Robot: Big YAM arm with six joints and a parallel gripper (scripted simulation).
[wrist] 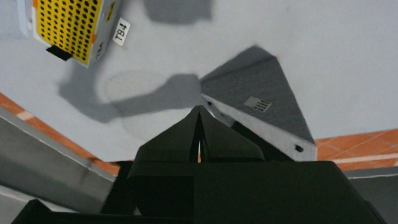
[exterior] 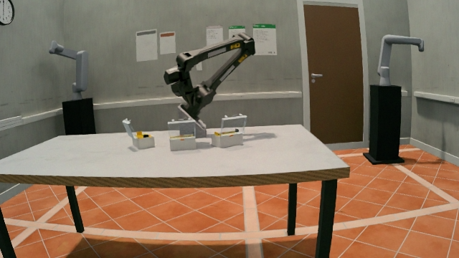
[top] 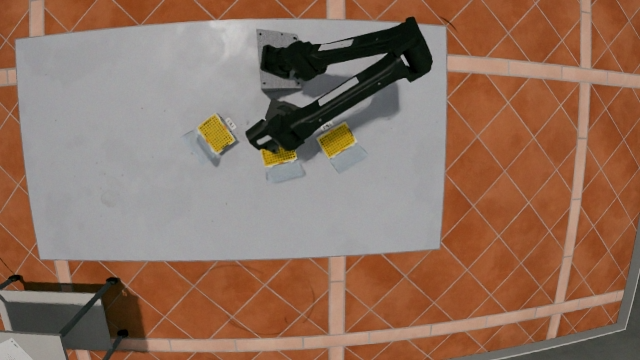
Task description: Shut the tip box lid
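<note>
Tip box TB4 (top: 337, 140) (exterior: 226, 137) (wrist: 67, 25) is the right one of three white boxes with yellow tip racks. Its tag (wrist: 121, 31) lies beside it. Its clear lid (top: 350, 157) (exterior: 234, 123) stands open and upright. My gripper (wrist: 199, 111) (top: 255, 137) is shut with nothing between the fingers. It hangs well above the bench, over the back of the middle box (top: 279, 157) (exterior: 182, 141) and to the left of TB4, touching no box. The left box (top: 216, 133) (exterior: 143, 140) is also open. All three boxes stand flat.
The arm's grey base plate (top: 280, 40) (wrist: 260, 85) lies at the back of the grey bench (top: 125, 175). The arm's elbow rises high behind the boxes. The tiled floor shows past the bench edges.
</note>
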